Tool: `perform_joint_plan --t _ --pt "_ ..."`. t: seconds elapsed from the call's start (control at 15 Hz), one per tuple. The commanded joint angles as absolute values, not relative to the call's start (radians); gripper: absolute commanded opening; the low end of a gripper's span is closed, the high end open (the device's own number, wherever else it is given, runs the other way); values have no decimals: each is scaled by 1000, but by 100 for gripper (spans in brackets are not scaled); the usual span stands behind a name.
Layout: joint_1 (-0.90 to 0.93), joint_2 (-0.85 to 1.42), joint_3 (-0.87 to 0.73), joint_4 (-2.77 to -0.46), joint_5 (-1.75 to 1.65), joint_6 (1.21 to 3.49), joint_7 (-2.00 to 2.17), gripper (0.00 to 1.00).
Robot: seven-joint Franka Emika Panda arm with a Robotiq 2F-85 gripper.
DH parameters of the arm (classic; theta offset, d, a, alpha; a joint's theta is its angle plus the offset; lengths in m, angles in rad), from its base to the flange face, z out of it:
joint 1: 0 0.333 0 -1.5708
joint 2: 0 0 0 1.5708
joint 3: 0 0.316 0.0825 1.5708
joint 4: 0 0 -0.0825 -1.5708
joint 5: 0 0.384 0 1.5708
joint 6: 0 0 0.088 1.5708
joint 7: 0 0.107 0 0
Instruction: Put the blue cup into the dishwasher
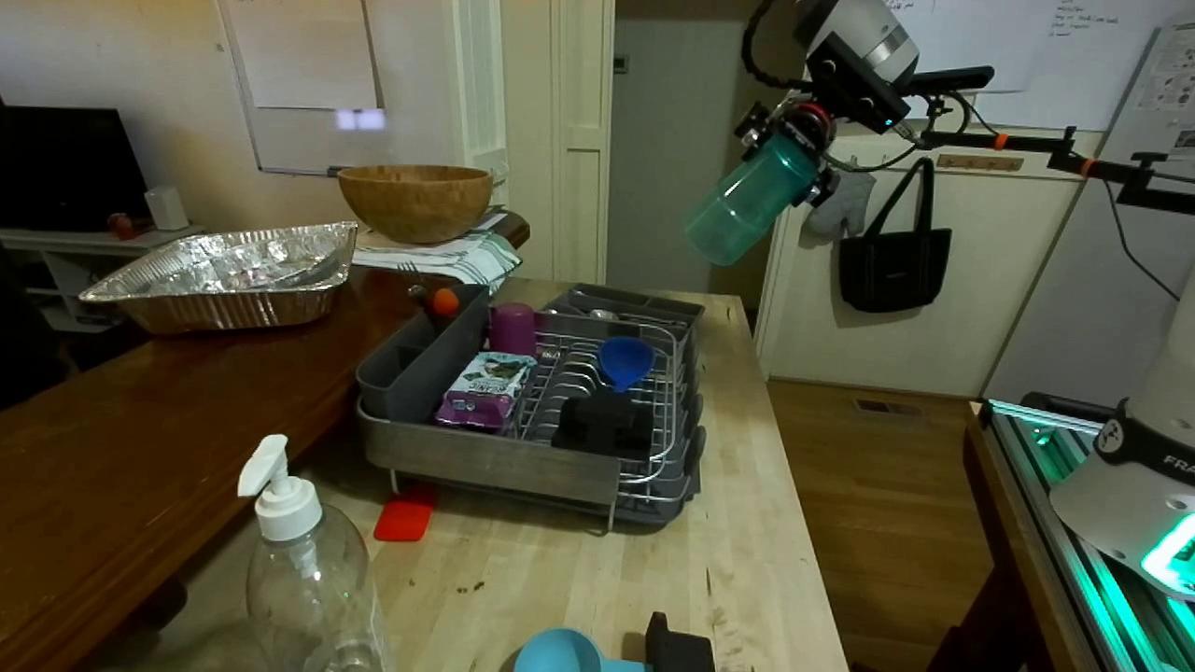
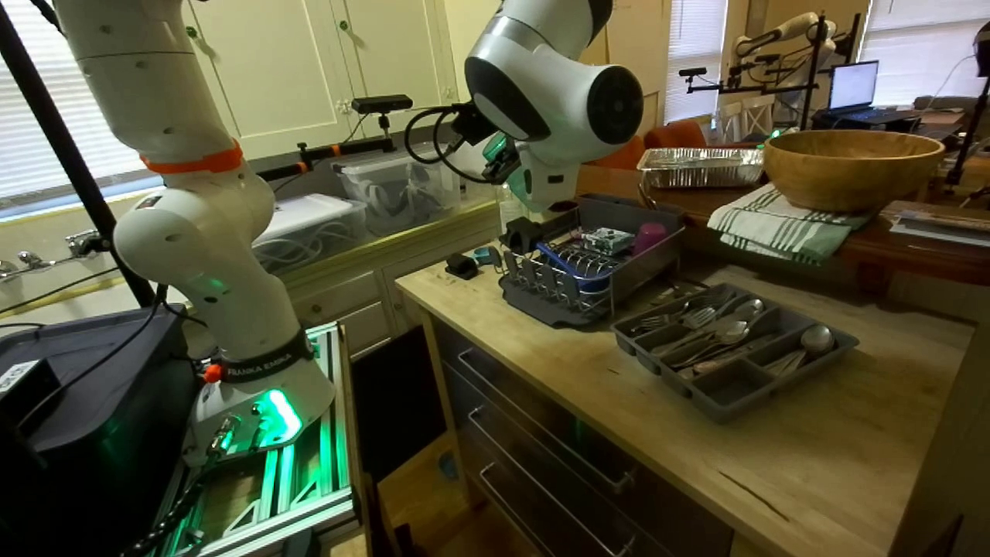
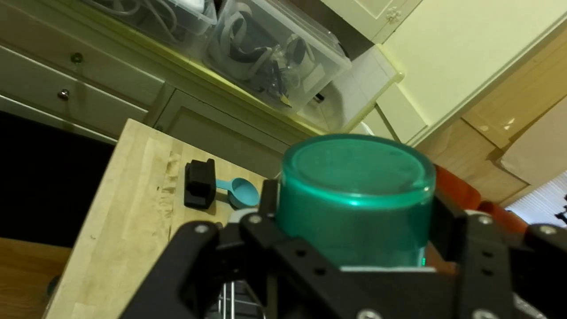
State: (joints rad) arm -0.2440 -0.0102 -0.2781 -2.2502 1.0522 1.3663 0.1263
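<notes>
The black pincer (image 3: 355, 212) pinches the tall see-through teal plastic cup (image 1: 747, 207) in the air, higher than the boxy grey dish rack (image 1: 495, 467) with shiny wires and not touching it. The smooth, round cup might slip and fall if the grip is weak. If it comes down crooked, it might bump the round bright-blue plastic scoop (image 1: 625, 360) inside the rack and tip over. The cup's long line slants: in an exterior view its free end points down and toward the rack's side. I cannot tell for sure which end is the mouth.
</notes>
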Motion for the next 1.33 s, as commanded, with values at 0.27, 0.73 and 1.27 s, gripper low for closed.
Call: perform_joint_plan --t 0.27,0.73,1.27 --pt "-213 44 -221 -2183 997 1358 155 78" --pt "-238 132 -242 -2093 991 1285 130 53" --pt "-286 513 -209 -1716 1072 1008 104 53"
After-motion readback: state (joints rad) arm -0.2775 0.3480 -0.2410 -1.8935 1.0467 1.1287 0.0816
